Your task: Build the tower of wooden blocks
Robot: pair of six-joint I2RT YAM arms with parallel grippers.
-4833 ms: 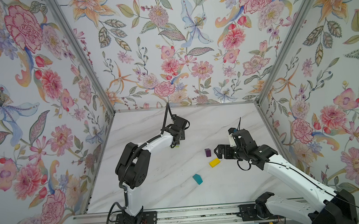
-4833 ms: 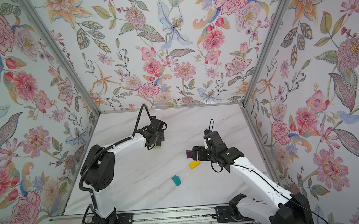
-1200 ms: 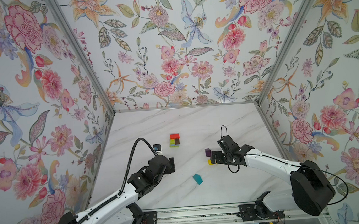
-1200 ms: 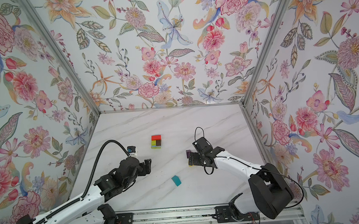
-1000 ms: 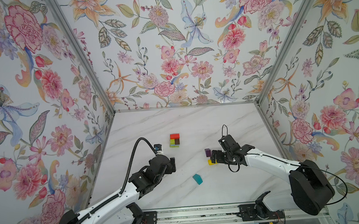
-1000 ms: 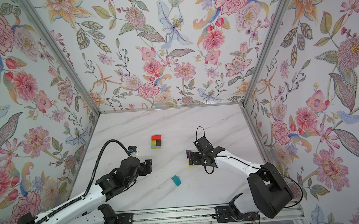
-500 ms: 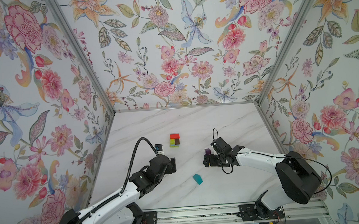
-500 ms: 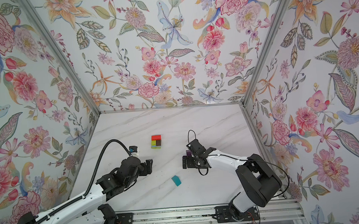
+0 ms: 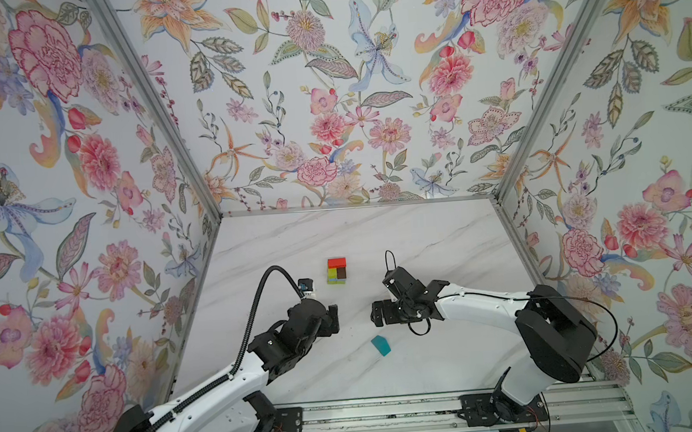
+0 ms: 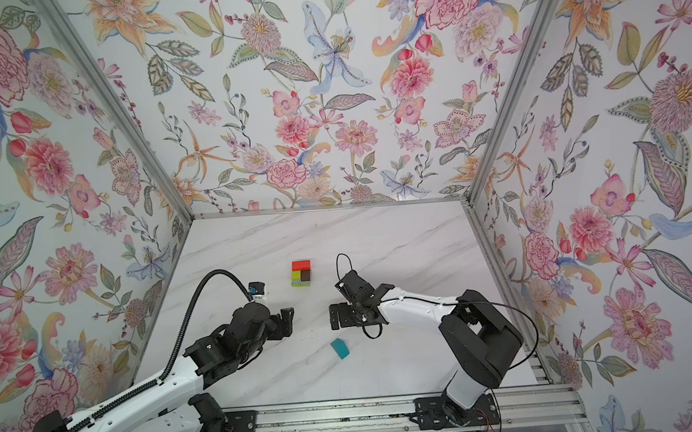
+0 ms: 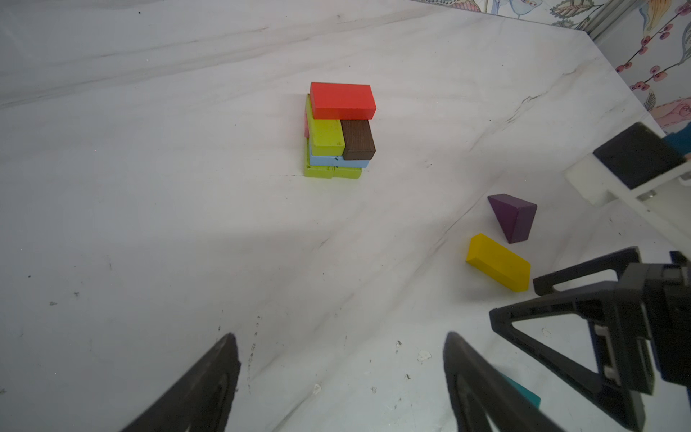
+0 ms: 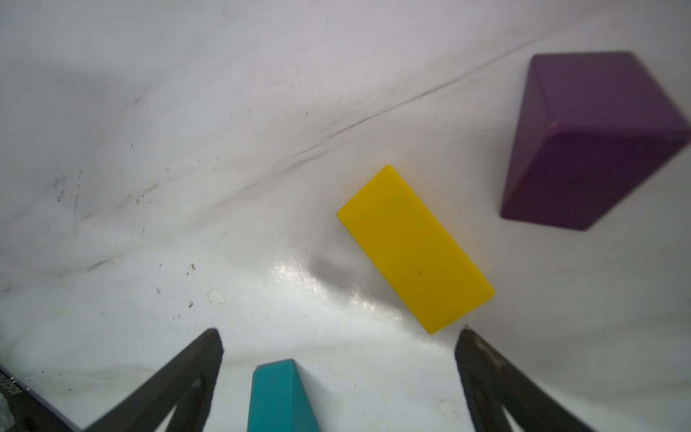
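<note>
The tower (image 9: 336, 271) (image 10: 301, 273) (image 11: 340, 127) stands mid-table: a red block (image 11: 342, 100) on top, lime green and brown under it, then light blue, then lime green. My left gripper (image 9: 334, 320) (image 10: 288, 321) (image 11: 340, 336) is open and empty, in front of the tower and apart from it. My right gripper (image 9: 374, 315) (image 10: 334, 318) (image 12: 339, 331) is open above the table. A yellow block (image 12: 413, 248) (image 11: 499, 267) and a purple block (image 12: 594, 142) (image 11: 514, 217) lie just beyond its tips; both top views hide them. A teal block (image 9: 381, 345) (image 10: 340, 348) (image 12: 278, 396) lies nearer the front.
The white marble table (image 9: 421, 241) is walled by flowered panels at the back and on both sides. A metal rail (image 9: 391, 410) carrying both arm bases runs along the front edge. The right arm's elbow (image 9: 552, 332) sits low at the front right.
My left gripper has left the tower and drawn back to the front left. Over the last second my right gripper slid left over the purple and yellow blocks, hiding them from above.
</note>
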